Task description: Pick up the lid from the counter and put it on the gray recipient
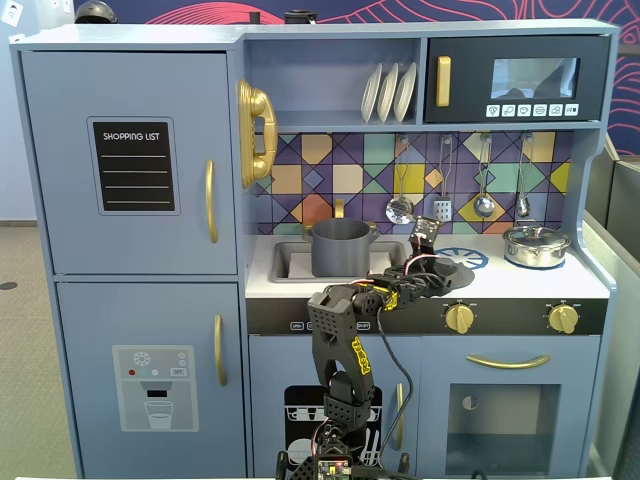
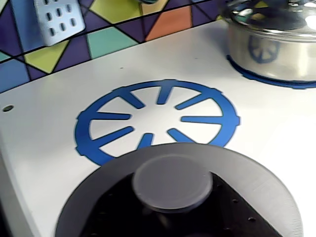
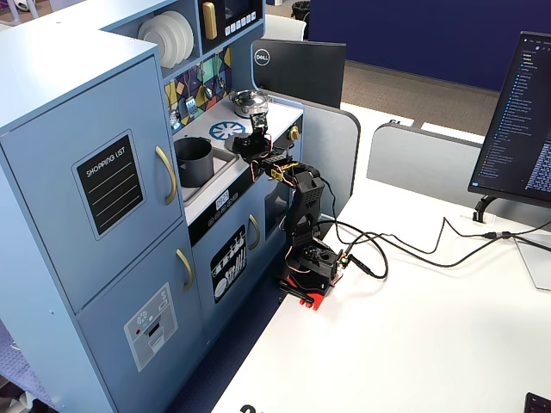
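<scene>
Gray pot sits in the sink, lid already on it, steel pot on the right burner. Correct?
Not quite. The gray pot in the sink is open on top in both fixed views. The wrist view shows the lid still low over the counter by the blue burner ring. The steel pot is right.

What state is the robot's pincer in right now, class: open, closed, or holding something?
Pincer: over the dark-gray lid beside the blue burner; it is holding the lid.
</scene>
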{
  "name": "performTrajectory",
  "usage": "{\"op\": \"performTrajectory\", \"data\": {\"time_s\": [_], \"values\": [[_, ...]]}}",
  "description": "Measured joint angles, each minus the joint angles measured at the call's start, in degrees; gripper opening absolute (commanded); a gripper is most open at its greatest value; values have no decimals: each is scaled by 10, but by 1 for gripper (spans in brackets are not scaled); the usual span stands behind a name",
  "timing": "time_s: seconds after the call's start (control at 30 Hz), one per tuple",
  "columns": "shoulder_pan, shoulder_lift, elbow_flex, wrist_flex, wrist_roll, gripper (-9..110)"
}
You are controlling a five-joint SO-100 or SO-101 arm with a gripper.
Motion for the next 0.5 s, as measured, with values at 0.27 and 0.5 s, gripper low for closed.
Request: {"op": "performTrajectory", "data": {"time_s": [0.27, 0.5], "values": [[-9, 0, -10, -8, -24, 0], [-32, 3, -75, 7, -53, 0]]}}
